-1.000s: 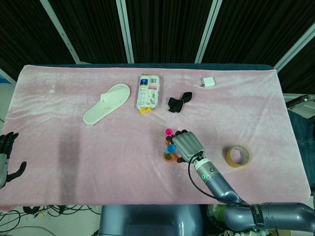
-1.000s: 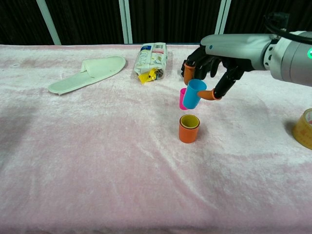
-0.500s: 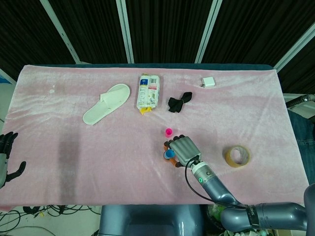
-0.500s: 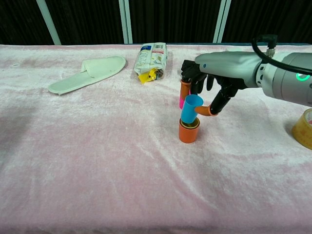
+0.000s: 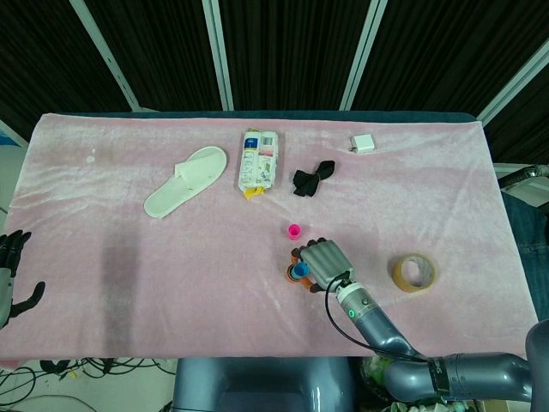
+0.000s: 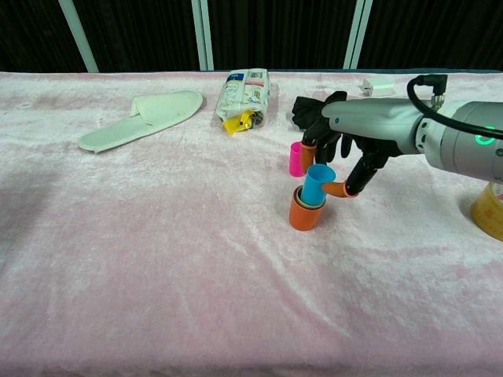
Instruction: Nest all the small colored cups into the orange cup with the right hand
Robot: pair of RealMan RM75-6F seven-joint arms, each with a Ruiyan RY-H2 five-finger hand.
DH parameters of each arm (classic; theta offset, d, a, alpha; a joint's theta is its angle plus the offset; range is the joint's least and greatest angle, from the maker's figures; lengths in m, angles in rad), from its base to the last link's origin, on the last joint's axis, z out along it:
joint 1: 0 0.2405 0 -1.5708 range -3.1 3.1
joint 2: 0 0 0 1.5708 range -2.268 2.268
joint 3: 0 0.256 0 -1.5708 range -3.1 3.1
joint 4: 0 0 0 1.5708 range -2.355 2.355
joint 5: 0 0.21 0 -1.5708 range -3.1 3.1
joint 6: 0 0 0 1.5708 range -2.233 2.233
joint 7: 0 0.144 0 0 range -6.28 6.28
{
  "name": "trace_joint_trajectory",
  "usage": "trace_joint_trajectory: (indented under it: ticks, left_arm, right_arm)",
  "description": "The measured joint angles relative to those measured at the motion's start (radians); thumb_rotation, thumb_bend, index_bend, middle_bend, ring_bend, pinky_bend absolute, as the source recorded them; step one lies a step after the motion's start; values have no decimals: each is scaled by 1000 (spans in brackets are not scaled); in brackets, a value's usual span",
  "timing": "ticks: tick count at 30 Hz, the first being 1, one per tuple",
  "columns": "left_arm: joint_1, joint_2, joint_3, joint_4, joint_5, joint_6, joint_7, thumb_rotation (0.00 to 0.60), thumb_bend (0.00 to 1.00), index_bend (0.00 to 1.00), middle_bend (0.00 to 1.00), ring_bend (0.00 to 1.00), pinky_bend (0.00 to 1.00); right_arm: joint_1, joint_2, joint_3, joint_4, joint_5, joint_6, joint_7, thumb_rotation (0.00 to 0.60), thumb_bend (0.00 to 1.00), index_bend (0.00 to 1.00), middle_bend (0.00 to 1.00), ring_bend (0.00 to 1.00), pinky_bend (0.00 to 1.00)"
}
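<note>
Right hand pinches blue cup, seated tilted in orange cup.

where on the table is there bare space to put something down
Bare pink cloth fills the near left, between the white slipper and the orange cup. A smaller patch lies behind the tape roll. It is crowded around the orange cup, where the right hand holds the blue cup beside the pink cup.

Blue cup now lower, inside orange cup.

pink cup just behind orange cup | front open
</note>
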Motion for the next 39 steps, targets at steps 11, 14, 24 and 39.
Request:
trace_joint_trajectory:
  ticks: [11, 14, 24, 39]
  left_arm:
    - [1, -1, -2, -1, -1, 3, -2, 600, 342, 70, 57, 0, 8]
    - [1, -1, -2, -1, -2, 4, -2, 600, 342, 70, 57, 0, 8]
    - [4, 2, -6, -1, -8, 7, -12, 600, 342, 70, 57, 0, 8]
    - [6, 5, -13, 1, -18, 9, -18, 600, 342, 70, 57, 0, 7]
  right_arm:
    - [13, -3, 25, 16, 45, -23, 22, 600, 264, 218, 227, 245, 285]
    - [17, -1, 45, 22, 57, -24, 42, 600, 264, 217, 227, 246, 285]
    - [31, -78, 73, 184, -3, 6, 63, 600, 265, 218, 233, 249, 285]
    - [70, -202, 95, 440, 20, -108, 117, 600, 272, 264, 286, 251, 285]
